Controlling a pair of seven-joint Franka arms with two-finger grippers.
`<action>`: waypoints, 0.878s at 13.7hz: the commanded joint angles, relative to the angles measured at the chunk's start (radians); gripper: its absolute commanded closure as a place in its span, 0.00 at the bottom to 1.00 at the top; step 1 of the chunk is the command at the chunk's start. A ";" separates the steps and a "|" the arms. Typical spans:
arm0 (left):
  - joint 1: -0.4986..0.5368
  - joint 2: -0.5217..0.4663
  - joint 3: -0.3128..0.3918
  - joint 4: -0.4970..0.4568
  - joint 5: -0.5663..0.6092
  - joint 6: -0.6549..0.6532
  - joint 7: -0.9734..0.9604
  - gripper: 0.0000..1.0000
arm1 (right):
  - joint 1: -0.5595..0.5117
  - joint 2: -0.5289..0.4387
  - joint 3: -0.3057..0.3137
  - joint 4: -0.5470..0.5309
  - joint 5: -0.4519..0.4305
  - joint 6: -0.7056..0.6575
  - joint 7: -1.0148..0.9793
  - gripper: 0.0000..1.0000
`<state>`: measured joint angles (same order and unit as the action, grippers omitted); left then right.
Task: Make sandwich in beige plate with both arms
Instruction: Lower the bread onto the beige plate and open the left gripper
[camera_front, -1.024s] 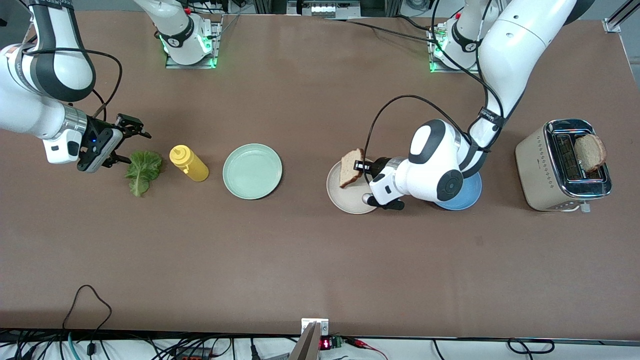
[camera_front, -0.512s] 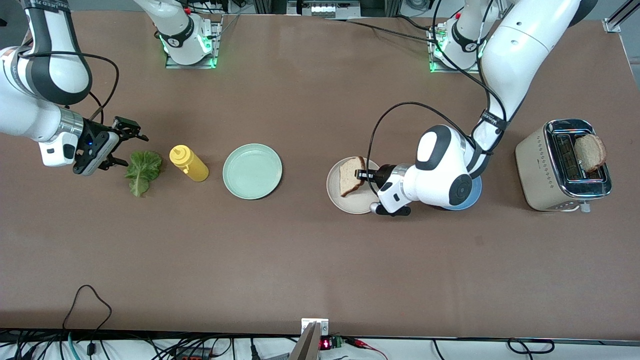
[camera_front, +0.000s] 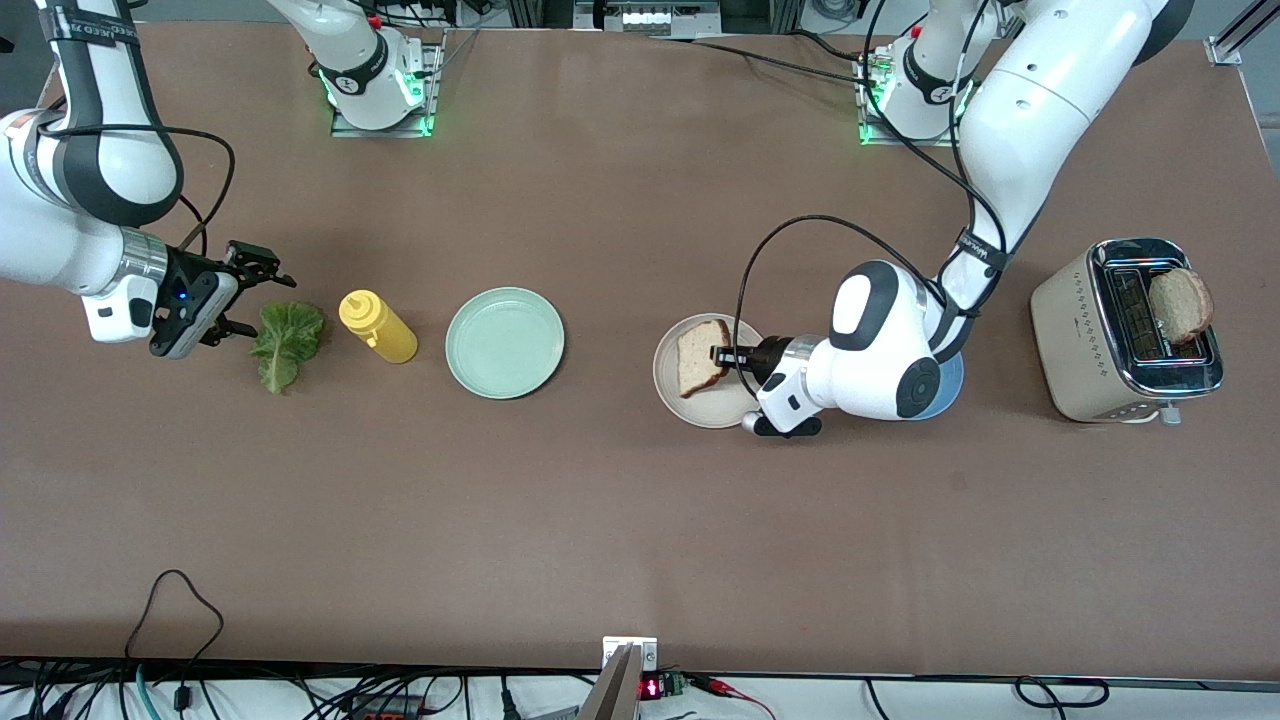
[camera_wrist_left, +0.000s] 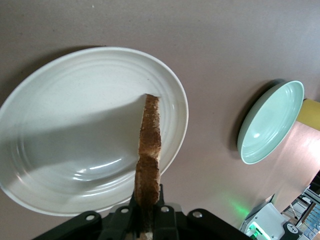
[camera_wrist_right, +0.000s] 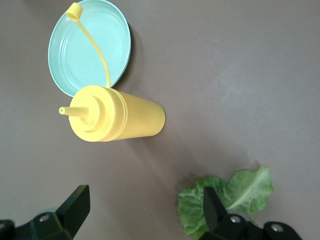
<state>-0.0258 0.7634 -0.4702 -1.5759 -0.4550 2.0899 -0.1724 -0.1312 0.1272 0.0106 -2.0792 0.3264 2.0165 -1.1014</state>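
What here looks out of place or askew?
The squeeze bottle's cap hangs open on its strap. Otherwise nothing odd: the left gripper holds a slice over the beige plate.

Bystander items on the brown desk

A yellow plastic squeeze bottle stands upright between a crinkly green leaf and a round pale mint-green plate. A round blue plate is largely hidden toward the left arm's end, where a beige and chrome toaster is seen with one slice standing in it. Black cables are strewn along the desk's nearest edge.
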 joint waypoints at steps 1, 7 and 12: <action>0.004 0.016 0.013 0.004 -0.027 0.010 0.011 0.03 | -0.015 0.028 0.006 0.040 0.010 -0.015 -0.043 0.00; 0.067 -0.044 0.038 0.005 0.079 -0.008 0.002 0.00 | -0.016 0.037 0.006 0.044 0.011 -0.015 -0.046 0.00; 0.069 -0.208 0.048 0.008 0.285 -0.085 -0.024 0.00 | -0.016 0.042 0.008 0.048 0.025 -0.025 -0.057 0.00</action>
<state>0.0463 0.6463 -0.4327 -1.5483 -0.2743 2.0433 -0.1749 -0.1343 0.1549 0.0107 -2.0533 0.3278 2.0144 -1.1275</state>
